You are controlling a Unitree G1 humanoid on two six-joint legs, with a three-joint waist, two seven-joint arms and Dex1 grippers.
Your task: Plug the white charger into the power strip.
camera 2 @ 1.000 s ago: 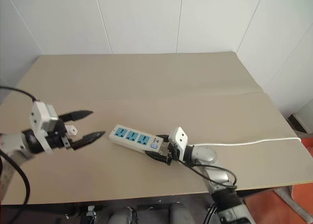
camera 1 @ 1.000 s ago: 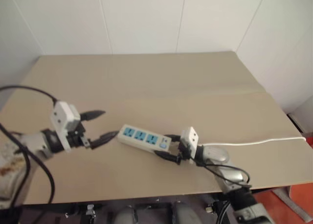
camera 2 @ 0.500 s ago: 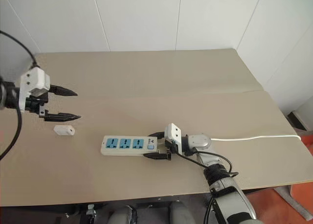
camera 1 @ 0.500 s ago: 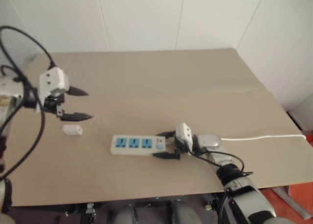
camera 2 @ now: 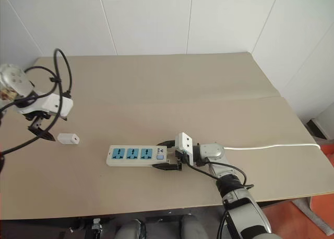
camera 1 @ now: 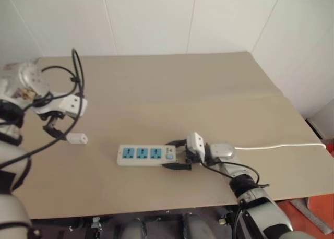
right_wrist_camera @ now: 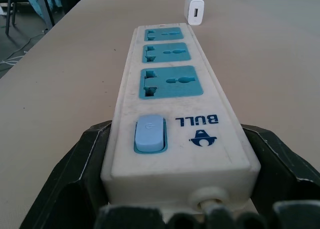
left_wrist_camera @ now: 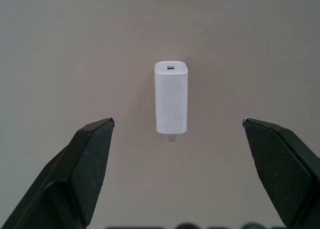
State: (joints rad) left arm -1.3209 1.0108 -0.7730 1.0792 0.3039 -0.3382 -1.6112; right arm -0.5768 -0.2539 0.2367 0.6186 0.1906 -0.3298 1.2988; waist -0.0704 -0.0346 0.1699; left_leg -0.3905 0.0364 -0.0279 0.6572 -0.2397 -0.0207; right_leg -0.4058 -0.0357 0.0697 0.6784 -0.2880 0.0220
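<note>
We see the white charger [camera 2: 68,139] lying flat on the bench [camera 2: 156,87] near its left edge, long axis roughly along the bench's length, port end toward the power strip, prongs toward the left edge. Bare bench all round it. Our left gripper [left_wrist_camera: 177,126] hangs over it pointing down, fingers [left_wrist_camera: 92,149] spread wide either side, gripping nothing. The power strip [camera 2: 136,156] lies mid-bench toward the near edge, in line with the charger and well apart from it, sockets up, switch end and cord [camera 2: 271,145] toward the right edge. Our right gripper [camera 2: 168,155] has its fingers clamped on the strip's switch end. Far half of bench is open.
</note>
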